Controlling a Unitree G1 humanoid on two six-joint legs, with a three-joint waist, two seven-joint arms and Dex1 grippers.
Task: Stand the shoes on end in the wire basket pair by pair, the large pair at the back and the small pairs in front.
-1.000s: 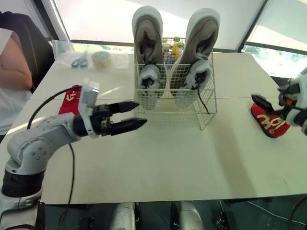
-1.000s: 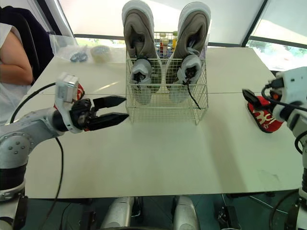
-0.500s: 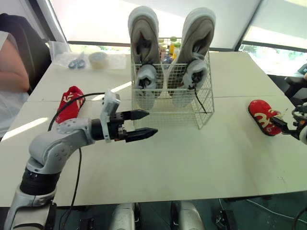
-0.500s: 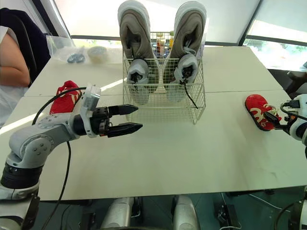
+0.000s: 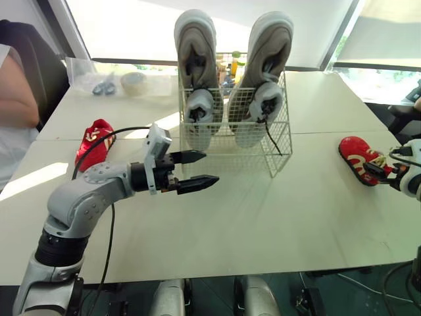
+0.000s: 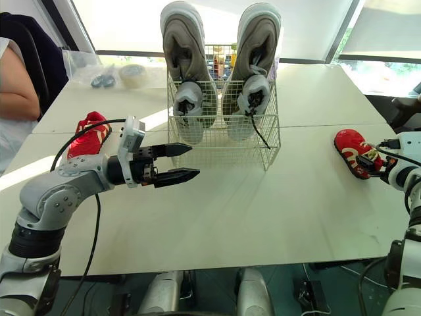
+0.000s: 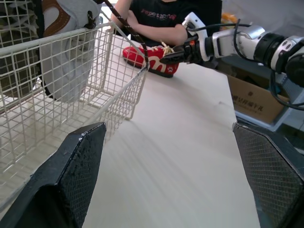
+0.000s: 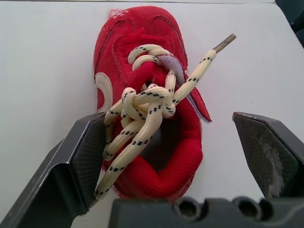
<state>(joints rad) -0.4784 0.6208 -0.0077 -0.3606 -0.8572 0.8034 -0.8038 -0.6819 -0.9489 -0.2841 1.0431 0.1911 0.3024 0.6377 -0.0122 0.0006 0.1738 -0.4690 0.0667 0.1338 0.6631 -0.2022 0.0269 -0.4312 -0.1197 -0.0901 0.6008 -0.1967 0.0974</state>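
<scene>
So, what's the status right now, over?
Left end effector open, empty, hovering before basket. Right end effector open, straddling red shoe on table, not gripped. Other red shoe lies at table's left. Nothing blocking basket.

Person's arm (image 5: 18, 100) at L edge; tape roll (image 5: 135, 81) + clear bag (image 5: 89, 71) on table (image 5: 263, 220) rear-L

the large pair (image 6: 186, 46) stands in the wire basket (image 6: 223, 141) on the tabletop (image 6: 263, 210). one small shoe (image 6: 89, 131) lies left of it, a second small shoe (image 6: 354, 151) right.
</scene>
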